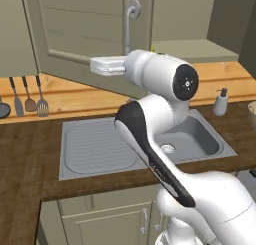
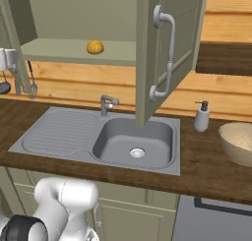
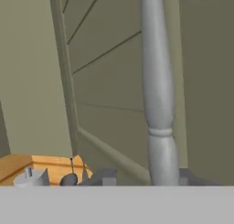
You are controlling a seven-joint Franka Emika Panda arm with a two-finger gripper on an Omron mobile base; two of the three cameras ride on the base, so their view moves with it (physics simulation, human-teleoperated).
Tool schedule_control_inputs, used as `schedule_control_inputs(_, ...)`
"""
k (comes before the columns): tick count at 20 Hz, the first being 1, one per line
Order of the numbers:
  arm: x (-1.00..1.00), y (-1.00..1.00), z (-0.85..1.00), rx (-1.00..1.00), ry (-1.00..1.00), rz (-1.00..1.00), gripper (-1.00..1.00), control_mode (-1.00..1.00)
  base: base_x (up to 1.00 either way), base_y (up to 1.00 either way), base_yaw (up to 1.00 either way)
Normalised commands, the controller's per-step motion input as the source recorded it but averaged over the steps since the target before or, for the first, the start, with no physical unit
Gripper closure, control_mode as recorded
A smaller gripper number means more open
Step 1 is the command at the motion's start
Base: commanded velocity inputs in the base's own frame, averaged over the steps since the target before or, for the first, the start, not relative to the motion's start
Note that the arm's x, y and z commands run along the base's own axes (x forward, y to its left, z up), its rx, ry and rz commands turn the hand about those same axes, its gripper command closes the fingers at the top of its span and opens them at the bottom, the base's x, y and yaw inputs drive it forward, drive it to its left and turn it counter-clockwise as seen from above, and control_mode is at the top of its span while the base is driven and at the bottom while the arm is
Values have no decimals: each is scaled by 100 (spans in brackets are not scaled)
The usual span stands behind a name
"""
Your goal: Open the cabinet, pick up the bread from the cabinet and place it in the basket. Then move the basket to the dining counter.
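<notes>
Beside the matt grey steel sink (image 2: 98, 136), the worktop (image 2: 206, 166) is dark plank wood, the cabinet (image 2: 162, 43) above it matt sage-green with a smooth grey metal handle (image 2: 167, 53), the basket (image 2: 241, 141) speckled beige.

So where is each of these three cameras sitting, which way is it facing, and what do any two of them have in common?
Left base view: behind the arm to its left, looking forward and down over the sink toward the open cabinet; the white arm rises from the lower right.
Right base view: behind the arm to its right, facing the sink, bread on the cabinet shelf and basket; arm joints show at the lower left.
Hand view: on the hand, close against the cabinet door handle.
Both base views share the sink, the soap dispenser and the cabinet.
</notes>
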Motion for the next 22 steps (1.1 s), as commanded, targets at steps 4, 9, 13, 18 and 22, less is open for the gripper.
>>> schedule_control_inputs(4, -68, 100, -24, 2, 11, 4, 100, -100, 0, 0, 0)
schedule_control_inputs(9, -54, 100, -20, 0, 13, 2, 100, -100, 0, 0, 0)
schedule_control_inputs(13, -64, 100, -19, 0, 10, 3, 100, -100, 0, 0, 0)
schedule_control_inputs(18, -95, 40, 4, 8, 0, 3, 100, -100, 0, 0, 0)
schedule_control_inputs(22, -100, -93, 24, 10, -11, -1, 100, -100, 0, 0, 0)
